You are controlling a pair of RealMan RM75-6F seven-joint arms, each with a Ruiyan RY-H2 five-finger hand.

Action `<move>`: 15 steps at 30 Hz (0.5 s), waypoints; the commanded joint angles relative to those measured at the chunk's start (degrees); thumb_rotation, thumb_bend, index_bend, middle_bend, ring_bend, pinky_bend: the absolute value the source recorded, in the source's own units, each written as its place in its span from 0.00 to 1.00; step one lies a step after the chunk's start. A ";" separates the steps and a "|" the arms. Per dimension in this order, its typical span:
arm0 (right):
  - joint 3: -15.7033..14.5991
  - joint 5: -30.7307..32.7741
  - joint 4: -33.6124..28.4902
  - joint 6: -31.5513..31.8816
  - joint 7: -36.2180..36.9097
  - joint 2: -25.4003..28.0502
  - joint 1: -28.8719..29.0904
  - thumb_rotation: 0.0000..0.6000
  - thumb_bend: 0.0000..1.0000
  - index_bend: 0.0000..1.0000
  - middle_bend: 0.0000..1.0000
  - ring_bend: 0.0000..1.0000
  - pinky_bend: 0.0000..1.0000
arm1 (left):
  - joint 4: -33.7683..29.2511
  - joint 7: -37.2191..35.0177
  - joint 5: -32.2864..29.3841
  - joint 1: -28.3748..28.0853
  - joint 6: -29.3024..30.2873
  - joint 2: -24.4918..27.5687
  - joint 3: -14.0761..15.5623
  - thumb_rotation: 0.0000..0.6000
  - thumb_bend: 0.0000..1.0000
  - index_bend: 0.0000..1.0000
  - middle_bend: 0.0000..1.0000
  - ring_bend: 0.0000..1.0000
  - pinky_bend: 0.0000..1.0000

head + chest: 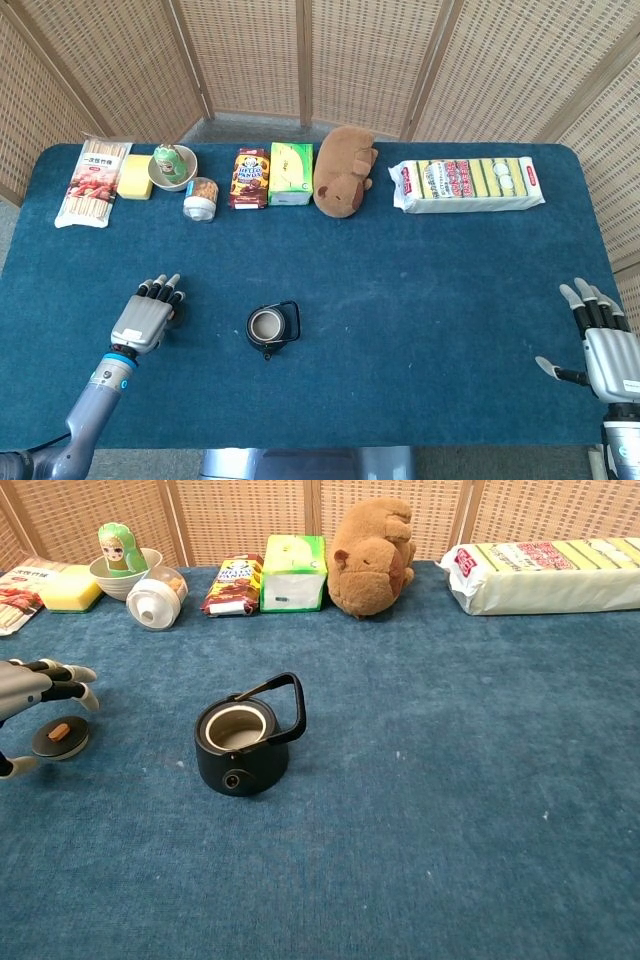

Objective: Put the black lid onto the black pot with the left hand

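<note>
The black pot (270, 328) (240, 745) stands uncovered in the middle of the blue table, its handle raised. To its left the black lid (60, 737) with a small brown knob lies flat on the cloth. My left hand (145, 318) (30, 685) hovers over the lid with fingers spread above it and the thumb reaching around the near side, not gripping it. In the head view the hand covers most of the lid (178, 318). My right hand (600, 345) is held open above the table's near right edge, holding nothing.
Along the far edge stand a snack packet (90, 180), a yellow sponge (134, 177), a bowl with a green doll (172, 165), a small jar (201, 198), a cookie bag (251, 177), a green tissue box (291, 172), a plush capybara (343, 170) and a sponge pack (468, 184).
</note>
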 commanded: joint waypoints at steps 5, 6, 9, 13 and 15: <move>-0.01 0.00 -0.02 -0.06 0.30 0.07 0.00 0.87 0.00 0.05 0.00 0.03 0.00 | 0.47 -0.78 0.33 -0.15 0.14 -0.35 0.12 1.00 0.34 0.20 0.00 0.00 0.11; -0.02 0.00 -0.01 -0.09 0.32 0.09 0.00 0.87 0.00 0.05 0.00 0.03 0.00 | 0.58 -0.79 0.35 -0.14 0.23 -0.47 0.16 1.00 0.34 0.21 0.00 0.00 0.11; -0.05 -0.02 -0.05 -0.15 0.36 0.13 0.01 0.87 0.00 0.05 0.00 0.03 0.00 | 0.86 -0.21 0.15 -0.22 0.36 -0.75 0.31 1.00 0.35 0.23 0.00 0.00 0.11; -0.05 0.02 -0.11 -0.21 0.68 0.25 0.01 0.87 0.00 0.05 0.00 0.03 0.00 | 0.94 0.71 -0.45 -0.48 0.46 -1.33 0.31 1.00 0.36 0.24 0.00 0.00 0.11; -0.03 0.04 -0.09 -0.19 0.86 0.33 -0.01 0.87 0.00 0.05 0.00 0.03 0.00 | 0.86 1.10 -0.67 -0.62 0.56 -1.49 0.30 1.00 0.37 0.26 0.00 0.00 0.11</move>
